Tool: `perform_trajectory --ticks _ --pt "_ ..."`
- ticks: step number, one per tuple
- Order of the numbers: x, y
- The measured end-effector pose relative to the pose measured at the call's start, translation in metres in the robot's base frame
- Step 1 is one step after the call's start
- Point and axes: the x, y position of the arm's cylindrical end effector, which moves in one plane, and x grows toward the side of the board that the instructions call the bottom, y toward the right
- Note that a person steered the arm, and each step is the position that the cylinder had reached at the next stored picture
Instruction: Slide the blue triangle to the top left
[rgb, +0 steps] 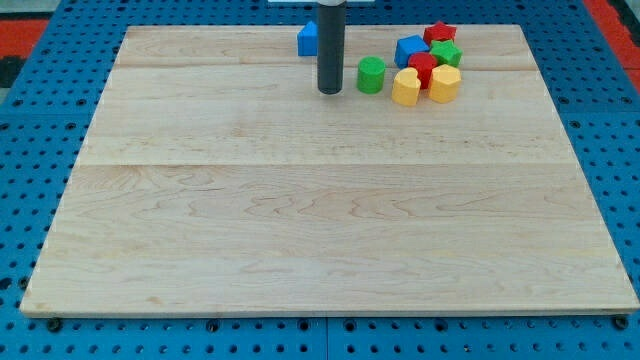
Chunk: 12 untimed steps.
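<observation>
The blue triangle (307, 39) lies near the view's top edge of the wooden board (320, 220), a little left of centre, partly hidden behind my rod. My tip (329, 91) rests on the board just below and to the right of the blue triangle. A green cylinder (371, 74) stands close to the right of my tip.
A cluster of blocks sits at the view's top right: a blue cube (410, 50), a red star-like block (439, 34), a green block (447, 53), a red block (423, 68), a yellow heart (405, 87) and a yellow block (445, 84).
</observation>
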Motion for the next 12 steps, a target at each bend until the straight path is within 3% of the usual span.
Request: perform_trajectory --ticks 1,2,3,5,6,8,9,10,12 --pt "0.002 0.052" --pt "0.004 0.051" --pt "-0.009 -0.016" --pt "-0.096 0.065" --pt "-0.123 0.022" --pt "-0.104 -0.072" --pt "-0.106 -0.055" --pt "-0.105 0.025" --pt "-0.071 0.001"
